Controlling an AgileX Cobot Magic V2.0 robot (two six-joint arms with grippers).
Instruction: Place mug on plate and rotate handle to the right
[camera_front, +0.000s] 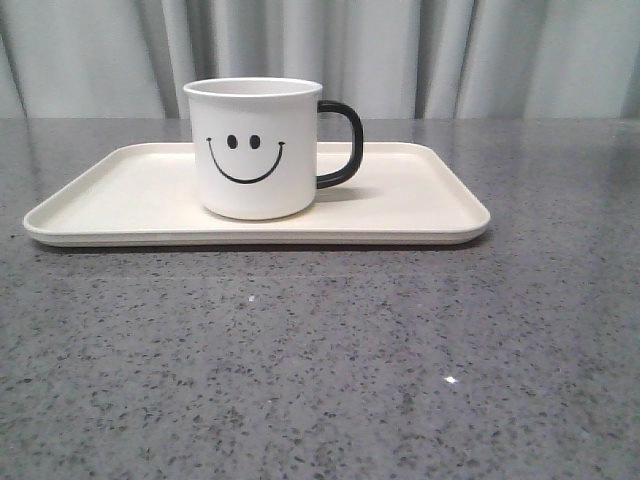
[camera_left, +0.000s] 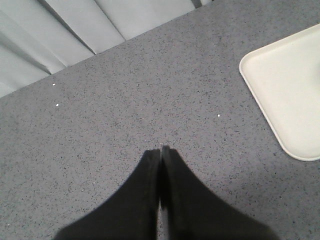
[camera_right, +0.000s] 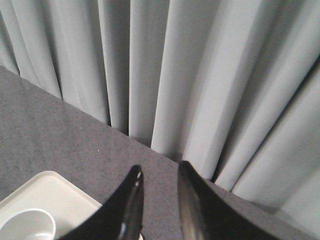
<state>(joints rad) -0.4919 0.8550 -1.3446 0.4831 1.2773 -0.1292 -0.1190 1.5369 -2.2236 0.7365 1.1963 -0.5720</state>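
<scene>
I find myself at a staged test bench, not a lived-in room. The work surface is a grey speckled stone-look table (camera_front: 320, 360), broad and uniform. Behind it, pale grey curtains (camera_front: 450, 55) hang in even pleats across the whole back of the front view, and my right wrist view shows the same drapery (camera_right: 200, 75) reaching down to the table edge. They screen off whatever lies beyond. The only furnishings are a cream plate (camera_front: 100, 200) and one smiley mug (camera_front: 255, 150) set upon it. I cannot tell what kind of building houses this.
</scene>
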